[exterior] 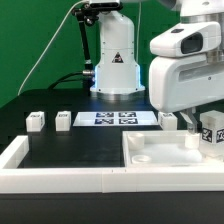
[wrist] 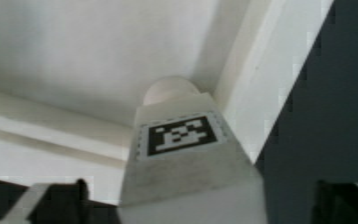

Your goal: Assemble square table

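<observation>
I'm screwing a leg in: my gripper [wrist: 202, 200] straddles a tagged leg [wrist: 181, 150], fingers spread, not yet pinching. It sits on the square slab [exterior: 165, 152], near the tabletop's corner on the exterior view's right. Next, I judge: close squarely, then turn the leg to screw it in.
</observation>
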Robot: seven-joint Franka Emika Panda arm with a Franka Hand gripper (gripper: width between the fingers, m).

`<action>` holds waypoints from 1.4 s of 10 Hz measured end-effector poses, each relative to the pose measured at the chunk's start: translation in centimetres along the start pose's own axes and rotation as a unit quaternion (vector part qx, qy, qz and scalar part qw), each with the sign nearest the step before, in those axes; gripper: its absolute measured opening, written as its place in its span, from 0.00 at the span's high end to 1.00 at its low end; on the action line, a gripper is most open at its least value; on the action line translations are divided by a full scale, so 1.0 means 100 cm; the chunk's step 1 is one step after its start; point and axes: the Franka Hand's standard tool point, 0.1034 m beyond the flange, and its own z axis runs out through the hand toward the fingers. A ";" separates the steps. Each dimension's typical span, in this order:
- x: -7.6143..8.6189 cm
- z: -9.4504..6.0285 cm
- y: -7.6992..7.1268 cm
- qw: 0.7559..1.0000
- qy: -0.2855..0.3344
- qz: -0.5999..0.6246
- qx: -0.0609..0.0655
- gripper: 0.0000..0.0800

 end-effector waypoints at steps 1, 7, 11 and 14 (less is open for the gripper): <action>0.000 0.000 0.000 1.000 0.000 0.000 0.000 0.46; -0.001 0.000 0.005 0.996 0.002 0.087 -0.001 0.63; 0.000 0.002 0.009 0.958 0.038 0.286 0.001 0.63; 0.000 0.002 0.011 0.912 0.053 0.407 0.006 0.63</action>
